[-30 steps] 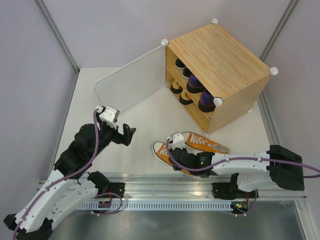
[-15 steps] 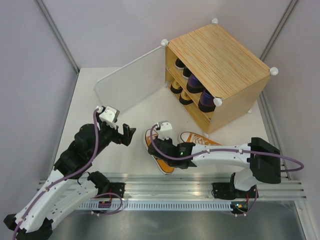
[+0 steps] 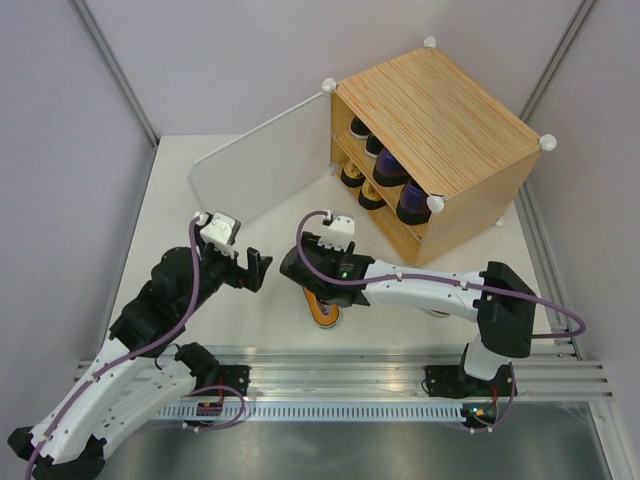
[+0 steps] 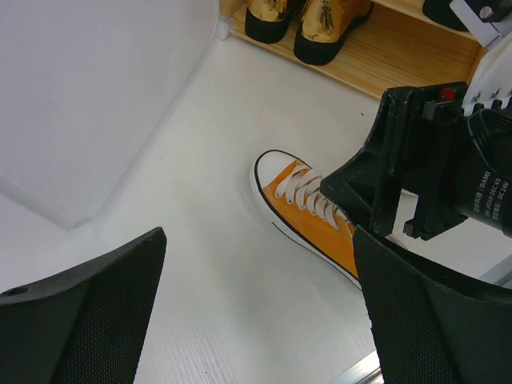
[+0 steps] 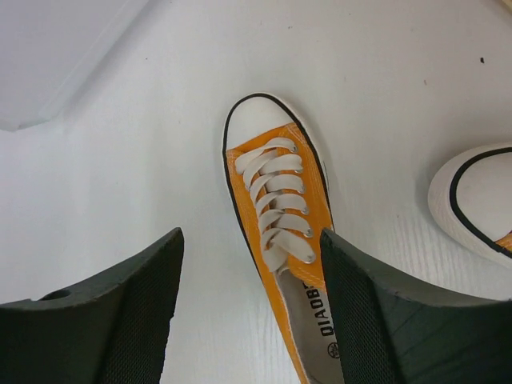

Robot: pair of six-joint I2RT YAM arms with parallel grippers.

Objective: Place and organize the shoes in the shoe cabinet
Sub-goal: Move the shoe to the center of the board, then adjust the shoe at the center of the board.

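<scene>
The orange sneaker (image 5: 276, 208) lies flat on the worktop (image 5: 120, 160), near the middle of its near edge, with the toe pointing to the far side. The right fingers (image 5: 112, 320) stand open on both sides of the laces and hold nothing. The left fingers (image 4: 96, 304) are also wide open and empty, left of the worktop's middle.

I think the first risk is the grip itself. If the fingers close on the soft upper part and not on the sole, the shoe may twist or slip out when it is lifted. The second sneaker (image 5: 472, 200) lies just beside on the right, so a wide or crooked approach could push it away.

The cabinet (image 3: 440, 120) stands at the far right corner and is already quite full. A tilted shoe could catch the shelf edge or knock the gold pumps (image 4: 308, 20). The open door (image 3: 255, 170) is also near the path.
</scene>
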